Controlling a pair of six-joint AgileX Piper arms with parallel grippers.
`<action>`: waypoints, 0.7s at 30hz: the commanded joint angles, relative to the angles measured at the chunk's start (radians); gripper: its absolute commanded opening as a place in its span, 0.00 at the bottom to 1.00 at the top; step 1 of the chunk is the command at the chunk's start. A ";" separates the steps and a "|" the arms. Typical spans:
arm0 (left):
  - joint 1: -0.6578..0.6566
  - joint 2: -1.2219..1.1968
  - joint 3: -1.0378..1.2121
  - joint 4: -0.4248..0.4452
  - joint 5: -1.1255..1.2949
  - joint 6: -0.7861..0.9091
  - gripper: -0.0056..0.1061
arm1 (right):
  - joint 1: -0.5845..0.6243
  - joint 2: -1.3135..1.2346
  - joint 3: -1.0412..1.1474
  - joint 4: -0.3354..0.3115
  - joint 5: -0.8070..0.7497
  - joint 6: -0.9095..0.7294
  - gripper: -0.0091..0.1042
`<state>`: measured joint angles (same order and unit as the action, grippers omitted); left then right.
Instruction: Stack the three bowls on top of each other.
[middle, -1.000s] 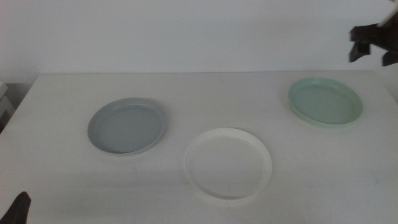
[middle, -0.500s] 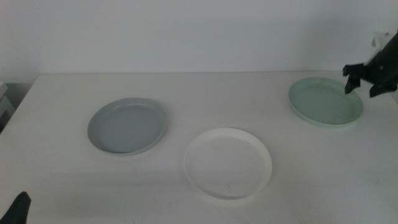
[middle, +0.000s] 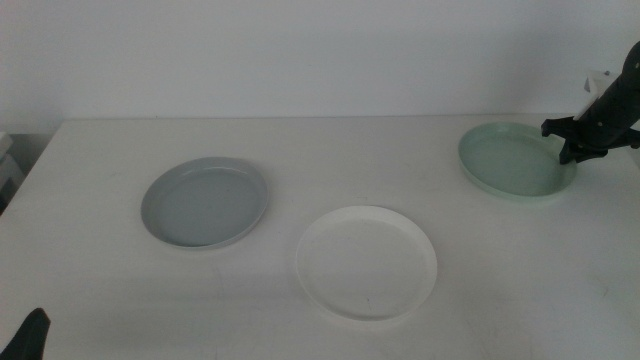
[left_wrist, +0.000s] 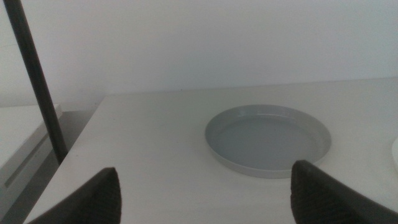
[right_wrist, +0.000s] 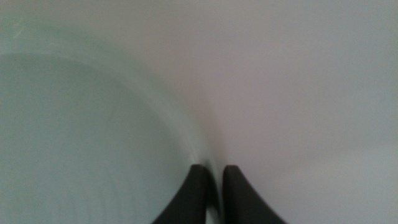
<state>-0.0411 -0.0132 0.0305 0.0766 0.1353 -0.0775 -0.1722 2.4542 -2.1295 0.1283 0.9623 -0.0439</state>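
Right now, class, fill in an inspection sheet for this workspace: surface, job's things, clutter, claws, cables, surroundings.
Surface: white table, bare between the dishes.
Job's things: grey-blue bowl, white bowl and mint green bowl lie apart, unstacked.
Clutter: nothing seen.
Claws: right claw pinches the mint green bowl's far-right rim, one jaw on each side; left claw open, waiting raised facing the grey-blue bowl.
Cables: nothing seen.
Surroundings: plain white wall; dark pole beside the table.

Right tool (middle: 570, 140) reaches in low, jaws nearly together; left tool (left_wrist: 205, 193) waits, jaws wide.
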 joint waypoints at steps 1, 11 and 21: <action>0.001 -0.013 -0.005 -0.003 -0.071 -0.011 0.99 | -0.004 -0.105 -0.015 0.000 0.008 -0.015 0.07; 0.001 -0.013 -0.005 -0.003 -0.071 -0.011 0.99 | 0.100 -0.587 0.522 0.166 -0.199 -0.109 0.07; 0.001 -0.013 -0.005 -0.003 -0.071 -0.011 0.99 | 0.393 -0.826 0.780 0.230 -0.227 -0.095 0.07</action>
<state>-0.0411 -0.0132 0.0305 0.0766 0.1353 -0.0775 0.1870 1.6774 -1.3378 0.3421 0.7858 -0.1424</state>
